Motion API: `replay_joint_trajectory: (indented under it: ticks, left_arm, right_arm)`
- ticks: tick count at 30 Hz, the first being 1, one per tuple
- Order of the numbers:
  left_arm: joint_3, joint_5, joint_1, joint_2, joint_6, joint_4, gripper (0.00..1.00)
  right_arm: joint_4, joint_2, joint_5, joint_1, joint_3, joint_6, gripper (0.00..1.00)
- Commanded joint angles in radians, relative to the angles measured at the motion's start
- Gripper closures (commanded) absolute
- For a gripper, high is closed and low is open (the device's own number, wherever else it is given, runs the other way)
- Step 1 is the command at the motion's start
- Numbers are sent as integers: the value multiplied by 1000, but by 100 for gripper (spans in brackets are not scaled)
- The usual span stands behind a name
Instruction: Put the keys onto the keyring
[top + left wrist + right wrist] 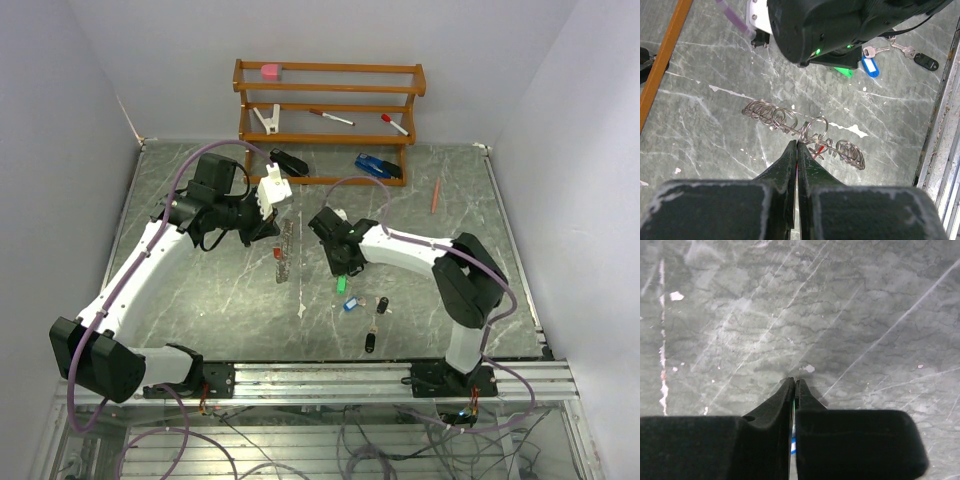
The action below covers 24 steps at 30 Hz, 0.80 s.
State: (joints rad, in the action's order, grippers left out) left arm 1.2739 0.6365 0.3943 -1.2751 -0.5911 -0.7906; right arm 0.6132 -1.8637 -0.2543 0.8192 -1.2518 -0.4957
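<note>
1. Two robot claws work over a grey marbled tabletop (865, 315). The left claw (797, 146) has its black fingers pressed together, tips clamped on the wire of the keyring (782, 117), a large silvery metal ring with a jagged, looped rim.
2. The keyring sits right at the left claw's tips and stretches out to both sides of them. From above it shows only as a narrow strip, which reads as a ring held up on its edge. A small red tag (816, 150) hangs on it just beside the tips.
3. The right claw (793, 382) is closed too, tips down at the tabletop. A thin sliver of green shows between its fingers. It may be nipping the green key, but the view is too tight to be sure.
4. The small green plastic-headed key (342, 283) lies directly at the right claw's tips. A blue-headed key (350, 303) lies just in front of it, toward that arm's base. One black-headed key (383, 303) lies off to the right claw's right, and a second black-headed key (370, 343) lies nearer the arm bases still.
5. The coming move turns on this: the keyring lies near the right claw, on its left, with bare tabletop between them. Its long axis runs away from the arm bases. The right arm is nearer the keys, so a key would have to travel leftward to the ring.
</note>
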Motion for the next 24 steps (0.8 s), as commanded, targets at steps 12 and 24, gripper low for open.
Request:
replay_joint_trajectory:
  ticks: [12, 24]
  left_arm:
    - [61, 46, 18, 15, -13, -23, 93]
    - [51, -29, 129, 8, -62, -51, 93]
  right_arm:
    - [-287, 416, 297, -94, 269, 129, 100]
    - [-381, 640, 685, -163, 283, 201, 100]
